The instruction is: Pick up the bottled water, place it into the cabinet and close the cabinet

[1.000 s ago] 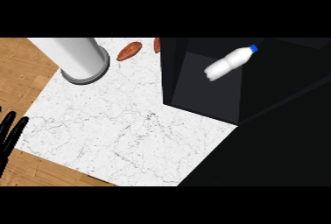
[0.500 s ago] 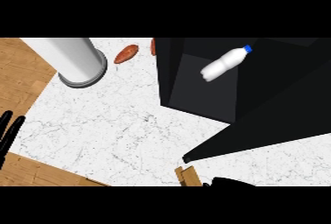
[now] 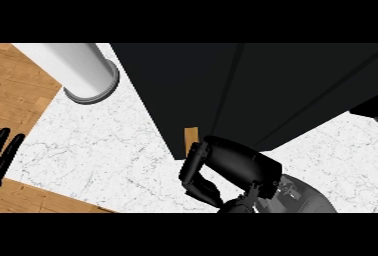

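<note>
The black cabinet [image 3: 244, 90] fills the upper right, and its door now covers the front. The bottled water is out of sight. A small wooden handle [image 3: 191, 136] sticks out at the door's lower edge. My right hand [image 3: 236, 162] rests against the door just below and right of that handle, with relaxed, bent fingers [image 3: 193, 172] holding nothing. My left hand [image 3: 9, 150] shows only as straight fingers at the left edge, resting.
A white cylinder with a grey rim [image 3: 87, 72] stands at the upper left on the white marble counter [image 3: 111, 150]. Wood surface [image 3: 29, 87] borders the marble on the left and along the bottom left.
The cabinet door has swung most of the way shut, hiding the bottle that lay inside. My right hand has come up into view in front of the door. The view has shifted closer to the cabinet.
</note>
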Tool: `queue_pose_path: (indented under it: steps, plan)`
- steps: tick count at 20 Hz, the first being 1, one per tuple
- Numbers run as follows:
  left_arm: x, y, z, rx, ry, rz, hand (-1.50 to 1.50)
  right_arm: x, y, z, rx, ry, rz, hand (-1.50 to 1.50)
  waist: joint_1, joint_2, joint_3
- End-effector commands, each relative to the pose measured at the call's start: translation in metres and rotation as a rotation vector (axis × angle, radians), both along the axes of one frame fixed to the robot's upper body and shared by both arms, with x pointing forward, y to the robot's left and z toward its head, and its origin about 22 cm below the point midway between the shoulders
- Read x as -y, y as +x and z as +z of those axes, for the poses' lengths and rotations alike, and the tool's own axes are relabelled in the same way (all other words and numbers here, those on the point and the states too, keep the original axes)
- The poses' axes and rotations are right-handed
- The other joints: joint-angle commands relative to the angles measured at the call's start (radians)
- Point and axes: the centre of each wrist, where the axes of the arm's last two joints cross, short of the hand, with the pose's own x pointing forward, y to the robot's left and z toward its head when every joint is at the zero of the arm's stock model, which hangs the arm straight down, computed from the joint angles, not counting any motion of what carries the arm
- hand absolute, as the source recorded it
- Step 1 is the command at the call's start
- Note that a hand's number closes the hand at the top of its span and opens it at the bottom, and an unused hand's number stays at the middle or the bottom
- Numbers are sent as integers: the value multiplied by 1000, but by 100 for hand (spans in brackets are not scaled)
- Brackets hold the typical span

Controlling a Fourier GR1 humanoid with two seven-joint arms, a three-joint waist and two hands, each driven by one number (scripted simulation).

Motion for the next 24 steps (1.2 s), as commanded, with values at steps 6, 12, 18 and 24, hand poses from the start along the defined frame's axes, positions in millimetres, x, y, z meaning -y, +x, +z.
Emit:
queue_pose_path:
  steps: [6, 12, 18, 24]
  plan:
    - [-7, -6, -8, -7, -20, 31, -150, -45, 77, 35, -24, 3, -339, 150, -29, 0, 9]
    - [-17, -5, -2, 6, -3, 37, -150, -58, 115, 49, -31, 77, -526, 150, -40, 5, 12]
    - [-18, -15, -15, -10, -31, 45, -150, -57, 128, 42, -88, 165, -629, -150, -54, 5, 12]
    - [-17, -21, -19, -4, -36, 49, -150, -61, 135, 36, -155, 203, -666, -150, -59, 3, 13]
